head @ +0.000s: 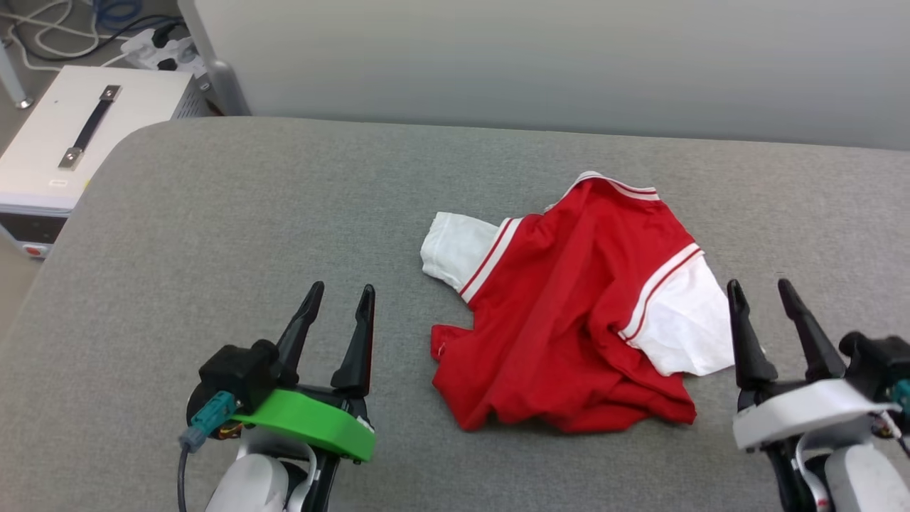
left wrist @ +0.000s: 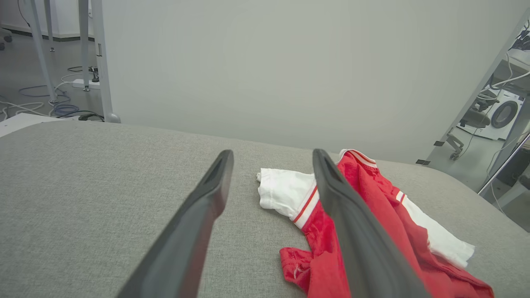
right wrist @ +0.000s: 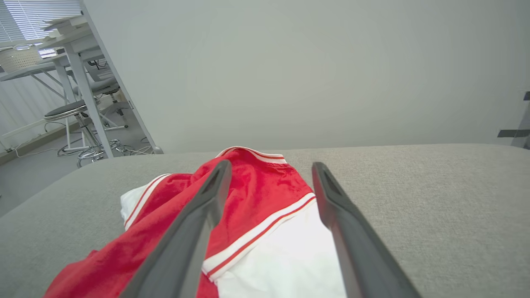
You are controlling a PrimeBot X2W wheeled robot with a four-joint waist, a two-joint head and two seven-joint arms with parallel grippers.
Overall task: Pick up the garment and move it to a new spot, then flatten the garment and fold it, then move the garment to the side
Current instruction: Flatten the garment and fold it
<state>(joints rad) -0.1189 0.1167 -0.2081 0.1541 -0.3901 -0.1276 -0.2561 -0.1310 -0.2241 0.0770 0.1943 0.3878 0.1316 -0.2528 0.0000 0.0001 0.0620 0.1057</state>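
The garment [head: 569, 306] lies crumpled on the grey table, a red jersey shirt with white sleeves and striped trim; no numerals show. My left gripper [head: 343, 297] stands open to its left, apart from the cloth, nothing between its fingers. In the left wrist view the garment [left wrist: 364, 215] lies ahead and to the right, partly behind the right finger [left wrist: 343, 207]. My right gripper [head: 759, 290] is open just right of the near white sleeve [head: 686, 320]. Through the right wrist view, the garment [right wrist: 256, 198] spreads ahead and left of that gripper [right wrist: 269, 169].
The grey padded table [head: 213, 235] stretches wide on the left side. A white box with a black handle [head: 78, 135] stands on the floor off the table's far left corner, with cables [head: 64, 28] behind. A pale wall panel [head: 569, 64] runs along the far edge.
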